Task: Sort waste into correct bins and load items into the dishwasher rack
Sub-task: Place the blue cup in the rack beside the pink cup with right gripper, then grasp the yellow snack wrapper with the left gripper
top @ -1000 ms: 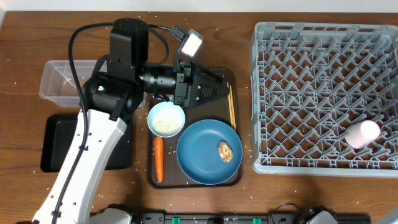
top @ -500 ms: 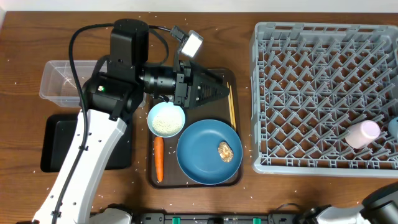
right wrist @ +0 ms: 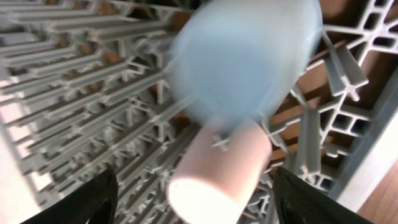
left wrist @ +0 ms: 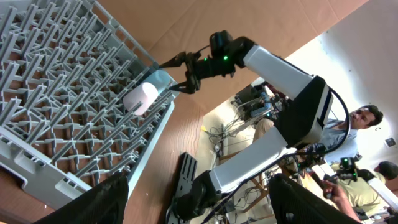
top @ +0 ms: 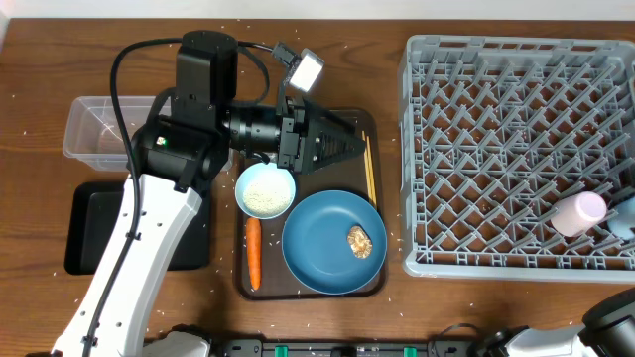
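The grey dishwasher rack (top: pixel 496 149) fills the right of the table. A pink cup (top: pixel 578 212) lies on its side near the rack's front right corner. Just beside it, at the rack's right edge, is a light-blue cup (top: pixel 625 213). In the right wrist view that cup (right wrist: pixel 245 59) is blurred, ahead of my right gripper (right wrist: pixel 196 190) and above the pink cup (right wrist: pixel 221 171); the fingers stand wide apart and touch nothing. My left gripper (top: pixel 355 139) hangs open and empty over the brown tray's far end, beside the chopsticks (top: pixel 369 169).
On the brown tray (top: pixel 298 293) sit a white bowl of rice (top: pixel 265 190), a carrot (top: pixel 253 253) and a blue plate (top: pixel 332 241) with a brown lump (top: pixel 359 241). A clear tub (top: pixel 94 124) and a black tray (top: pixel 84 228) lie at the left.
The light-blue cup has come into view at the rack's right edge and moved down beside the pink cup. The right jaws have widened. The left arm has not moved.
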Controlling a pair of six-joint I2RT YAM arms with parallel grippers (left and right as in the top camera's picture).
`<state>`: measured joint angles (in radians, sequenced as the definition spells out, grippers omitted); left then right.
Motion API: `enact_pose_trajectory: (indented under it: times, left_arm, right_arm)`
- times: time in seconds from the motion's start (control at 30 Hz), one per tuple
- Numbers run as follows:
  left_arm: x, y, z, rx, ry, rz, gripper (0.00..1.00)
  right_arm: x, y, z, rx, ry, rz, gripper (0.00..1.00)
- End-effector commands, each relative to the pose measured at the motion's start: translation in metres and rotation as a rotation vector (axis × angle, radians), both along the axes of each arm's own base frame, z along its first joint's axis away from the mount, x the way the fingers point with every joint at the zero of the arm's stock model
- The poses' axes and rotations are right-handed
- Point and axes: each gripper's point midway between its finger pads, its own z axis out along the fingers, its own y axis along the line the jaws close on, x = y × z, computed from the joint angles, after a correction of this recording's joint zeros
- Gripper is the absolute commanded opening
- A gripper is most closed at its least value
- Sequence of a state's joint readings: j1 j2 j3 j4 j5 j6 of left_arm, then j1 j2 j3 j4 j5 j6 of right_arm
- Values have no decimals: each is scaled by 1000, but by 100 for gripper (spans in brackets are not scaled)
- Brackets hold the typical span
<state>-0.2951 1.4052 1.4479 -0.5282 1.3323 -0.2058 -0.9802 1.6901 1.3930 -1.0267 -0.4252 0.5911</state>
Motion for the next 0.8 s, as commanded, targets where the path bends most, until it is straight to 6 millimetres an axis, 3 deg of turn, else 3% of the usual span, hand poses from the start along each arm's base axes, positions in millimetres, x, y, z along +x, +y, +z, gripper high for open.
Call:
enact_pose_trajectory:
  times: [0.0,0.1,0.2,0.3,0.4,0.5,0.6,0.77]
  left_arm:
    - [-3,3,7,-4,-29,6,73]
    - [7,4,-2,42,-23,70,73]
    - [29,14,-30,184,19,236,73]
    - [48,44,-76,426,81,445,73]
    - [51,82,-114,668,141,607,73]
    - [45,119,-138,873,175,715,73]
    - [38,146,-152,1023,192,776,73]
    - [37,150,-170,1066,217,774,73]
  right_arm:
    - [8,-8,45,-81,-92,52,73]
    - [28,8,91,-136,-259,207,72]
    - [39,37,144,-196,-422,357,72]
    - [41,73,184,-284,-504,491,72]
    - [42,120,213,-403,-562,653,72]
    - [42,165,225,-486,-550,777,73]
    - [38,203,216,-531,-461,889,74]
    - [28,263,184,-505,-319,1115,75]
